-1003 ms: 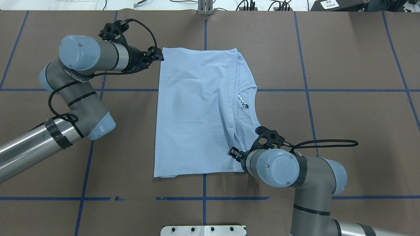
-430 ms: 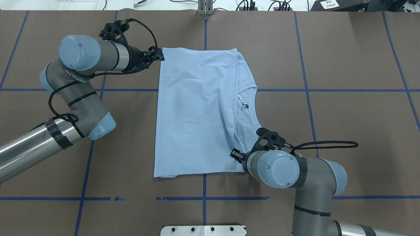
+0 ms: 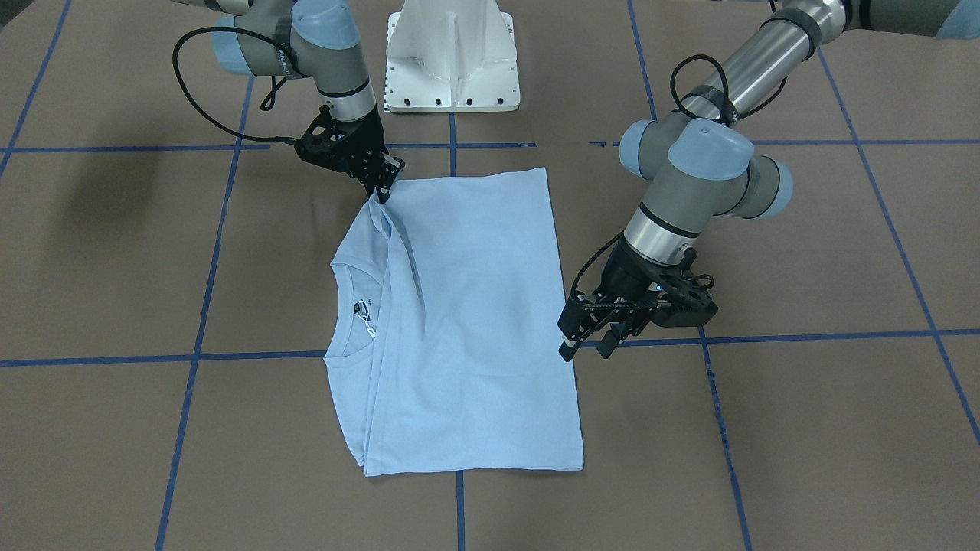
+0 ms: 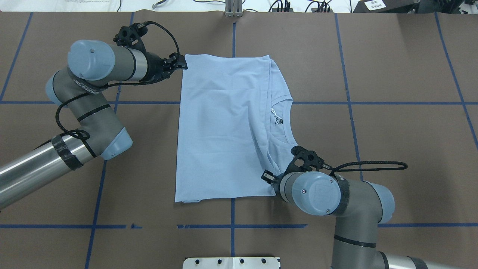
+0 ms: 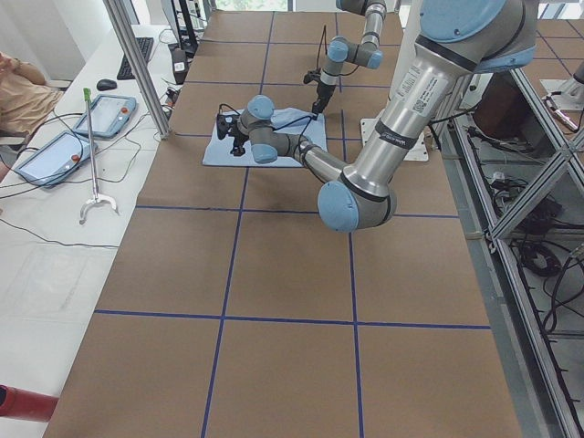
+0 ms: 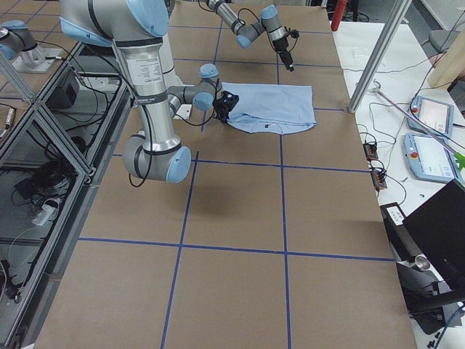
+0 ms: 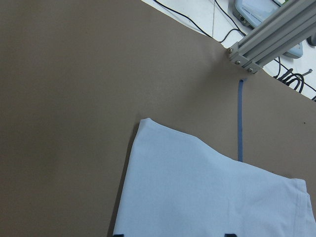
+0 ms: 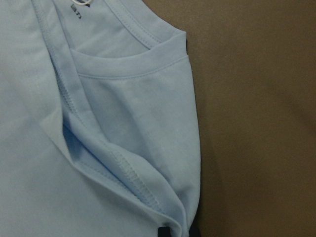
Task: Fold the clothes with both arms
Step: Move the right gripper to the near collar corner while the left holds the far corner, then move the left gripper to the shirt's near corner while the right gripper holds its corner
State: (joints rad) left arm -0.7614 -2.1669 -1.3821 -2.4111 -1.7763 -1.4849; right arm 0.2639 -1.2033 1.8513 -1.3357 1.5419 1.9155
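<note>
The light blue T-shirt (image 4: pixel 220 127) lies folded flat on the brown table, its collar (image 4: pixel 285 123) and dark neck label (image 4: pixel 277 119) toward the right side. It also shows in the front view (image 3: pixel 467 321). My left gripper (image 3: pixel 586 350) is open and empty, above the table by the shirt's left edge; the left wrist view shows the shirt's far corner (image 7: pixel 197 197) below it. My right gripper (image 3: pixel 381 191) is closing on the folded shoulder edge at the shirt's near right corner (image 8: pixel 123 123). In the overhead view it (image 4: pixel 266 175) sits partly under its wrist.
The white pedestal base (image 3: pixel 452 61) stands at the robot's side of the table. Blue tape lines (image 4: pixel 347 102) cross the brown surface. An aluminium post (image 4: pixel 233 9) stands at the far edge, with cables behind it.
The right gripper has partly closed at the shirt's near corner. The left arm and the shirt look unchanged.
</note>
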